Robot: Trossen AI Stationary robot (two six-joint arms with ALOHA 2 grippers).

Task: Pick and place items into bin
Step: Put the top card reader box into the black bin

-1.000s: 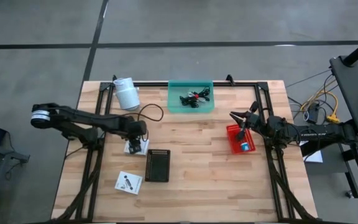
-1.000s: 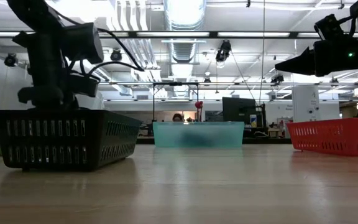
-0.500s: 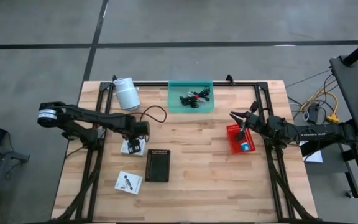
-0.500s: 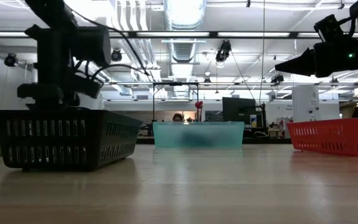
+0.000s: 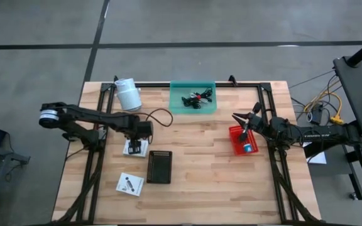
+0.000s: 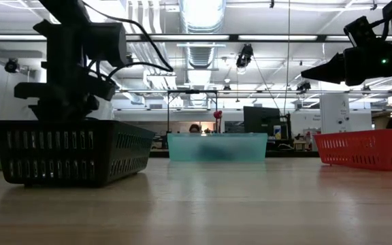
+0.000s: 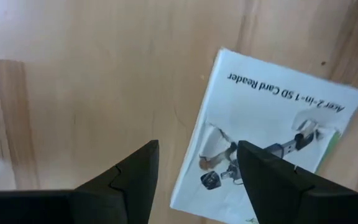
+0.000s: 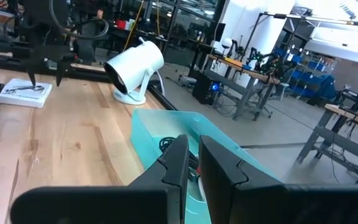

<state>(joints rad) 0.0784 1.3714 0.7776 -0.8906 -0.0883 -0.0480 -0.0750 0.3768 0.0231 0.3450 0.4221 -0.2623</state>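
Observation:
A white printed card point(image 5: 134, 149) reading "2-in-1 SD Card Reader" point(image 7: 272, 143) lies flat on the wood. My left gripper point(image 5: 138, 139) hangs over it, pointing down and open. In the left wrist view point(image 7: 197, 171) one finger stands over the card's edge and the other over bare wood. A second white card point(image 5: 131, 183) lies nearer the table's near edge. The teal bin point(image 5: 175, 103) at the far edge holds black and red-black cables point(image 5: 197, 98). My right gripper point(image 5: 239, 119) is shut and hovers above a red basket point(image 5: 236, 143).
A black mesh basket point(image 5: 159, 166) sits just right of the card and fills the low view's left point(image 6: 67, 153). A white cylindrical lamp point(image 5: 128, 94) stands at the far left. The red basket holds a small blue thing point(image 5: 248, 148). Bare wood lies mid-table.
My left gripper has risen and turned a little, staying over the white card. The card has not moved, and my right arm has kept still.

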